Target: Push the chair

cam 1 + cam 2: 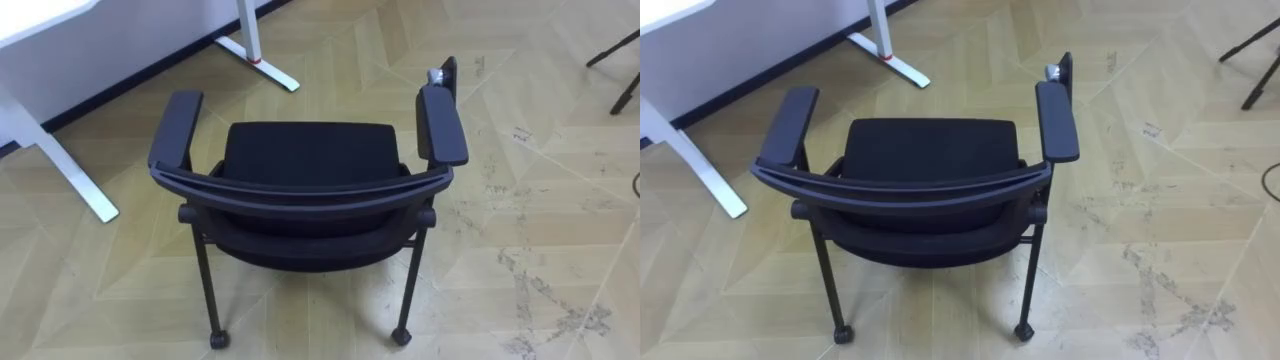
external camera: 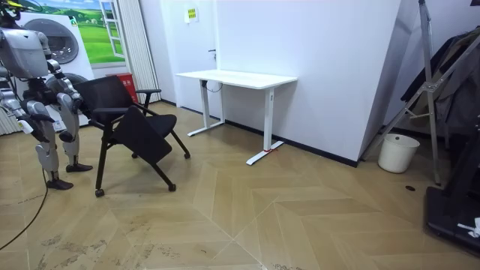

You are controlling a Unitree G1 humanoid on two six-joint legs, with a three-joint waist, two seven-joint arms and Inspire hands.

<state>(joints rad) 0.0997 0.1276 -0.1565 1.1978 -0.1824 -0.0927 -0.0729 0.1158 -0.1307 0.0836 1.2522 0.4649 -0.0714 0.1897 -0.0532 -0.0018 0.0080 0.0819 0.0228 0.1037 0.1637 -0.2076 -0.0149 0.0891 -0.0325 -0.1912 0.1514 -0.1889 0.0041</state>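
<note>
Desk (image 2: 236,77) ahead, beyond seat. Chair (image 1: 305,190) directly before robot, backrest toward me, seat pointing away at desk. Left hand (image 2: 73,105) just beside backrest, nearer by my judgement; right hand (image 2: 25,126) lower, apart. Hold of either hand: none.

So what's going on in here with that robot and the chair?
A humanoid robot stands right behind a black chair, looking down over its backrest; the job is to push it. In the room view its left hand is up by the backrest and its right hand is lower, beside its body. Whether either touches the chair is too small to tell. A white desk stands ahead to the robot's left, apart from the chair.
</note>
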